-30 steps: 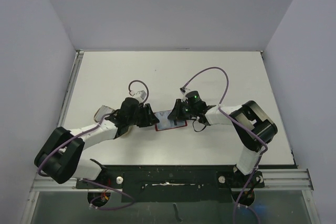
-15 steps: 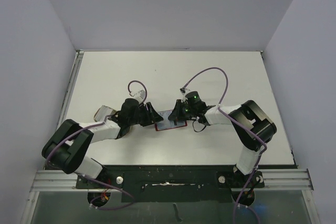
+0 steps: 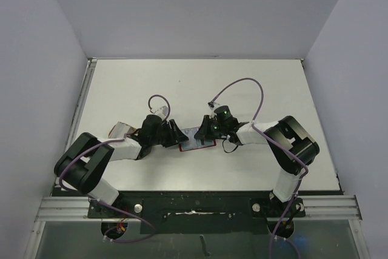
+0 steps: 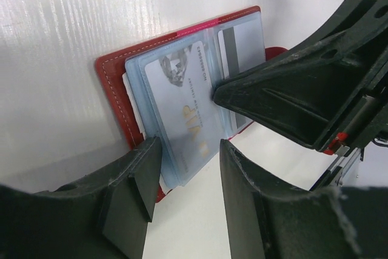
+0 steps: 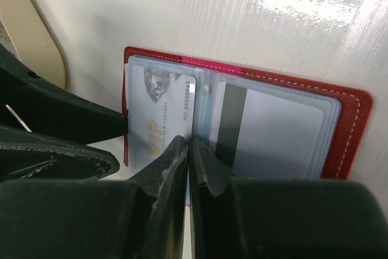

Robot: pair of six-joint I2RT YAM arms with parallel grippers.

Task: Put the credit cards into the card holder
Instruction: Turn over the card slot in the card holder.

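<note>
Since a second ago the left elbow has swung inward. The left jaws stand open astride the holder's (image 3: 203, 139) left edge, gripping nothing. The right jaws are shut, tips pressing the VIP card (image 5: 160, 113) by the fold. The holder lies mid-worktop (image 3: 182, 89), toward the near edge. Best to keep it pinned and push the card gently so its sleeve doesn't buckle. How deep the second card (image 5: 273, 131) sits is unclear. The dish (image 5: 30, 28) is cut off.

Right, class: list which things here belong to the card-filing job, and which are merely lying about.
Job in hand: red card holder, VIP card, dark-striped card, left gripper, right gripper.
Lying about: tan dish.
</note>
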